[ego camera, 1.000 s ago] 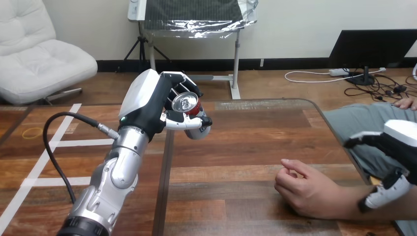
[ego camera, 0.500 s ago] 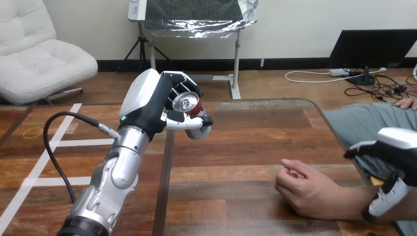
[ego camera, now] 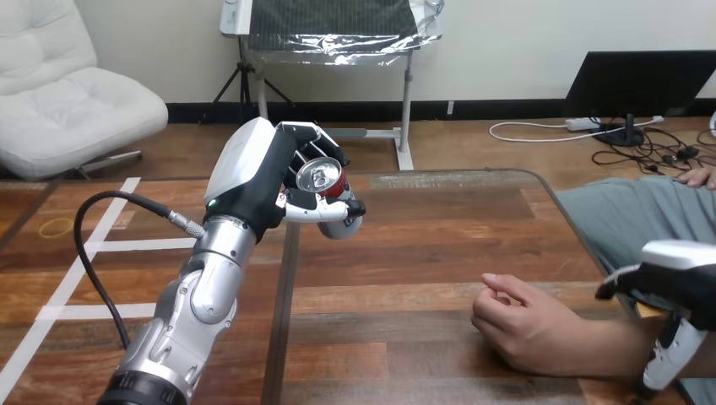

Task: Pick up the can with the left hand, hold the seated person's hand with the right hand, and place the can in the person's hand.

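My left hand (ego camera: 257, 181) is raised above the middle of the wooden table (ego camera: 405, 245), shut on a red can (ego camera: 320, 176) with a silver top. The can is tilted, its top facing me, with the thumb across its front. The person's hand (ego camera: 523, 325) rests on the table at the lower right, loosely curled and holding nothing. My right hand (ego camera: 680, 283) hovers at the right edge over the person's forearm (ego camera: 621, 346). Its fingers are relaxed and its thumb hangs down beside the forearm. I see no grip on the arm.
The table's right edge (ego camera: 583, 236) runs close by the person's knee (ego camera: 642, 211). White tape lines (ego camera: 84, 261) and a yellow rubber band (ego camera: 55, 226) lie on the table's left part. A cable (ego camera: 93, 253) loops off my left forearm.
My right hand has dropped lower over the person's forearm. The left hand with the can and the person's hand have stayed still.
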Motion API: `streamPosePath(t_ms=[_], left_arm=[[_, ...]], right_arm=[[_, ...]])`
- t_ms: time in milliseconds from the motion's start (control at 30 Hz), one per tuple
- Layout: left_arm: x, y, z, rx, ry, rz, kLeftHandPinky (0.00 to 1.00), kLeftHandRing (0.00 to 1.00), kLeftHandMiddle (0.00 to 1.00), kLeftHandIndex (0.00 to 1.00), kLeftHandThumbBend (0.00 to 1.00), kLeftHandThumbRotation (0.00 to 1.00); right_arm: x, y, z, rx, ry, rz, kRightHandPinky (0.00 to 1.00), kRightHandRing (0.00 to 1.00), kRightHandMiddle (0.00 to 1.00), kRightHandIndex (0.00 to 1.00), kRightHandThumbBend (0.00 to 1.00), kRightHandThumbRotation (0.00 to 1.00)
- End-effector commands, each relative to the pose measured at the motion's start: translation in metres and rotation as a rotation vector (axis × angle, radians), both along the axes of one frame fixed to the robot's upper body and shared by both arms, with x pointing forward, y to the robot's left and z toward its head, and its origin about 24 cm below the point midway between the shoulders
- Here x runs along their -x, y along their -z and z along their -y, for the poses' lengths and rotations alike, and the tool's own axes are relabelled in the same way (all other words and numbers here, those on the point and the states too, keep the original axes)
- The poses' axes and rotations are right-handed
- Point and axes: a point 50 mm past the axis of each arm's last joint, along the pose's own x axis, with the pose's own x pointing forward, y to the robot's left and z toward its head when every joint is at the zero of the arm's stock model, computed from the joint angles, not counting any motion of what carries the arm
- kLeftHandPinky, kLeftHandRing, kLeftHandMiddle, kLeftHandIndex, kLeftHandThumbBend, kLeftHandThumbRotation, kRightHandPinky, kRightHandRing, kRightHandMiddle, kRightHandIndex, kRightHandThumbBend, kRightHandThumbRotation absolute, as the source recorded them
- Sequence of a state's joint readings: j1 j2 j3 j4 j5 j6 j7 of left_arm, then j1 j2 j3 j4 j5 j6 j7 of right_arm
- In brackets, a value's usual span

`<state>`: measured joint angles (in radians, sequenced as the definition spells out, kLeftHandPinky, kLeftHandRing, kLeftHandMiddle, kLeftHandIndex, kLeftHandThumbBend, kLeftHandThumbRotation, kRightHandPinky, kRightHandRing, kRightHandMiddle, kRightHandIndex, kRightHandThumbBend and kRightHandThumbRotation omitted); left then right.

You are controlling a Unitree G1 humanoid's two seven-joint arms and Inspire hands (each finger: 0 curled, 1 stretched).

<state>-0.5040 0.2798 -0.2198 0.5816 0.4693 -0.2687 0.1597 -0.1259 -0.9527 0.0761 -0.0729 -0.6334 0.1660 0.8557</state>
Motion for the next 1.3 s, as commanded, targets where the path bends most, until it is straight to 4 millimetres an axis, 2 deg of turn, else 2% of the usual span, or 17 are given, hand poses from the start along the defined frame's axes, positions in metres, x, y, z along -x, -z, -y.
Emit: streamPosePath(t_ms=[0, 700, 1267], left_arm=[[-0.01, -0.041, 0.008, 0.01, 0.036, 0.149, 0.37, 0.42, 0.48, 0.5, 0.63, 0.0], [-0.009, -0.039, 0.007, 0.005, 0.034, 0.142, 0.36, 0.42, 0.47, 0.5, 0.63, 0.0], [-0.008, -0.038, 0.006, 0.006, 0.034, 0.141, 0.37, 0.42, 0.47, 0.5, 0.63, 0.0]], right_arm=[[-0.015, -0.023, -0.002, 0.064, -0.044, 0.062, 0.91, 0.94, 0.94, 0.88, 0.83, 0.07], [-0.024, -0.006, -0.004, 0.136, -0.063, -0.049, 0.93, 0.96, 0.95, 0.89, 0.78, 0.12], [-0.027, 0.002, -0.005, 0.166, -0.047, -0.083, 0.91, 0.93, 0.94, 0.89, 0.75, 0.14]])
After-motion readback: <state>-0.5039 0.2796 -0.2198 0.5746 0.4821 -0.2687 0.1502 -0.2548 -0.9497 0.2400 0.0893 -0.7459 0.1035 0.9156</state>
